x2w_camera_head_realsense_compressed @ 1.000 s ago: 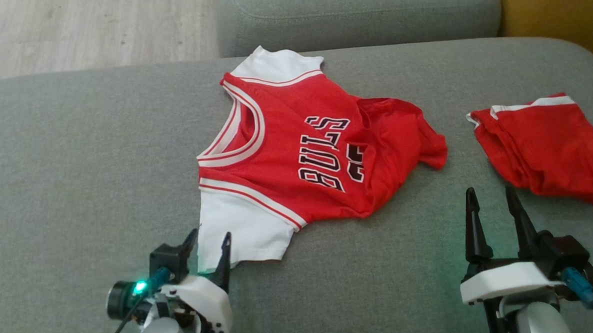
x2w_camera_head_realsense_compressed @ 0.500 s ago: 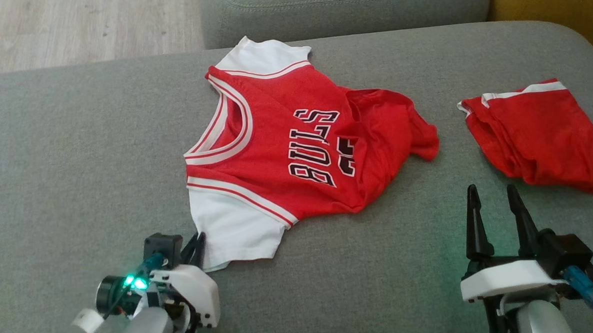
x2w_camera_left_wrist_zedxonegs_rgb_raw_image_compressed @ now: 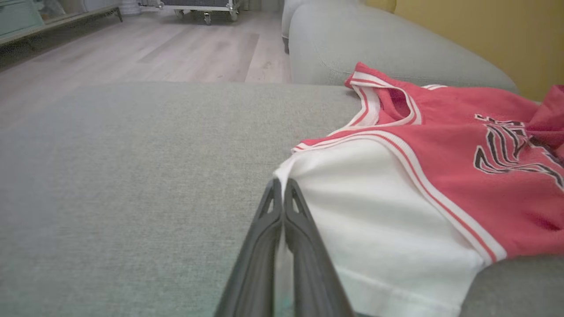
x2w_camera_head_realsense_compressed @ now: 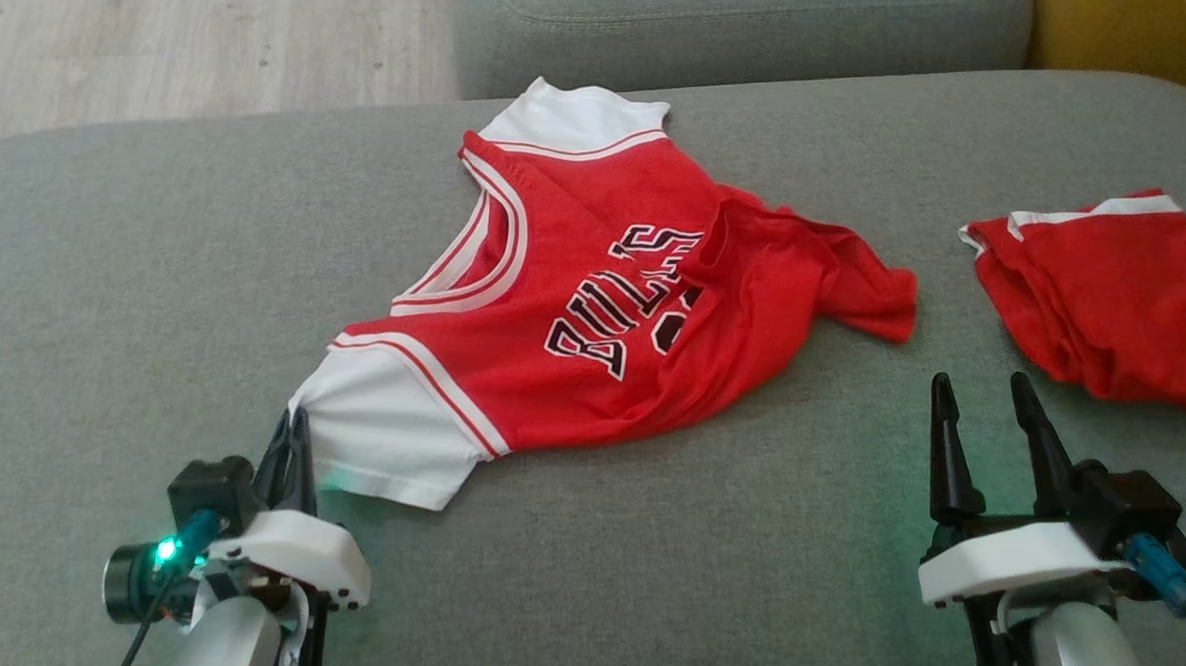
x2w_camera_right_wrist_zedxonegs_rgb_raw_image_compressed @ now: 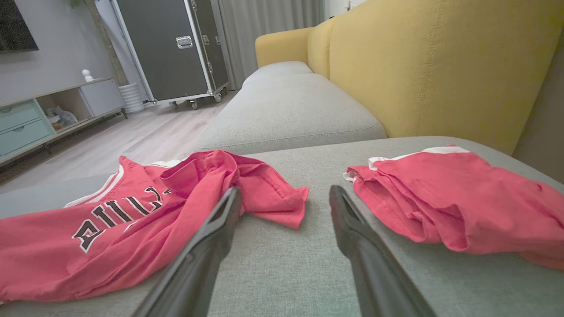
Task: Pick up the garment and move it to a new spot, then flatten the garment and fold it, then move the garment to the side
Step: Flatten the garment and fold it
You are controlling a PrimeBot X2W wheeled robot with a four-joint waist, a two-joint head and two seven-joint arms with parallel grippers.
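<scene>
Your left gripper point(x2w_camera_head_realsense_compressed: 292, 425) clamps the jersey point(x2w_camera_head_realsense_compressed: 594, 313) sleeve point(x2w_camera_head_realsense_compressed: 378, 434) | right gripper point(x2w_camera_head_realsense_compressed: 986, 390) fingers apart, beside jersey | flattening, folding not yet done

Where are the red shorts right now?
In the head view the red shorts lie on the grey sofa cushion at the right, just beyond the open right gripper and apart from the Bulls jersey on their left.
</scene>
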